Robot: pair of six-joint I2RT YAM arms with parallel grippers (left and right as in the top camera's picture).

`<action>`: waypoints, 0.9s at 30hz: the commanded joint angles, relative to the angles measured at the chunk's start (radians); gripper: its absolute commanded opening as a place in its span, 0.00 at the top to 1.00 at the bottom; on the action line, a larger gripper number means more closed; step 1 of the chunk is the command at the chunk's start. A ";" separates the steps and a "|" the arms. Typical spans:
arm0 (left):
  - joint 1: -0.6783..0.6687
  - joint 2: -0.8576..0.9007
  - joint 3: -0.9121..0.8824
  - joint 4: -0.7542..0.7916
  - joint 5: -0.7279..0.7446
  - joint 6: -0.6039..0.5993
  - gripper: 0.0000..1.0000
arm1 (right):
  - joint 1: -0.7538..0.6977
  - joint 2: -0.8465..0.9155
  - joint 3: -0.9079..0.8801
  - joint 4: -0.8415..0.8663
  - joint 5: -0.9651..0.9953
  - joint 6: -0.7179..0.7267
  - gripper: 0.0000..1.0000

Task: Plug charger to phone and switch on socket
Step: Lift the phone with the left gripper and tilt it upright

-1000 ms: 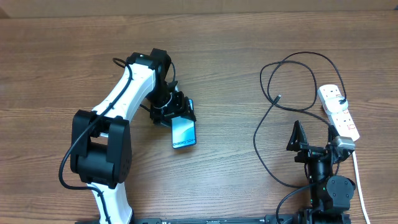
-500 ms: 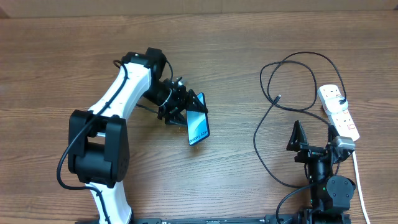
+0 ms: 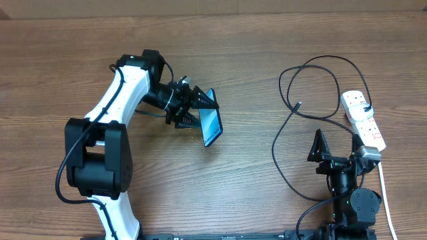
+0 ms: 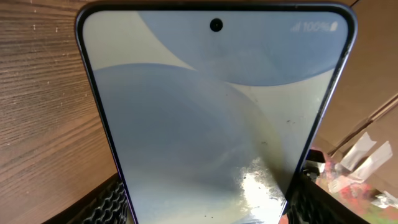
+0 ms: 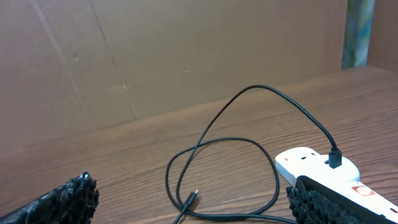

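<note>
Holding the phone [image 3: 212, 127] by its two long edges, our left gripper [image 3: 200, 112] pinches it left of the table's [image 3: 253, 40] middle, tilted so the screen faces partly sideways. In the left wrist view the screen fills just over half the frame, and its black edge runs down both sides to the ribbed finger pads [image 4: 106, 202].

We see bare wood on every side of the phone: a wide stretch toward the far edge, another toward the left edge, and an open strip between the phone and the nearest bend of the charger [image 3: 275, 150].

Our right gripper [image 3: 337, 145] sits near the front right with its fingers spread wide and nothing between them, just beside the near end of the socket [image 3: 363, 120]. The socket lies close to the right edge, its white cord [image 3: 385, 193] running toward the front.

The charger loops loosely across the wood to the left of the socket, with one end plugged in at the socket's far end. Its connector tip [image 3: 298, 105] lies free on the table, well apart from the phone.
</note>
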 commanded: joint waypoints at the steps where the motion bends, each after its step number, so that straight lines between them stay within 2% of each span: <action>1: 0.005 0.004 0.033 0.000 0.066 -0.007 0.40 | 0.006 -0.010 -0.011 0.006 -0.005 -0.005 0.00; 19: 0.005 0.004 0.033 0.001 0.063 -0.007 0.42 | 0.006 -0.010 -0.011 0.006 -0.005 -0.005 0.00; 27: 0.005 0.004 0.033 0.016 -0.024 -0.007 0.43 | 0.006 -0.010 -0.011 0.006 -0.005 -0.005 0.00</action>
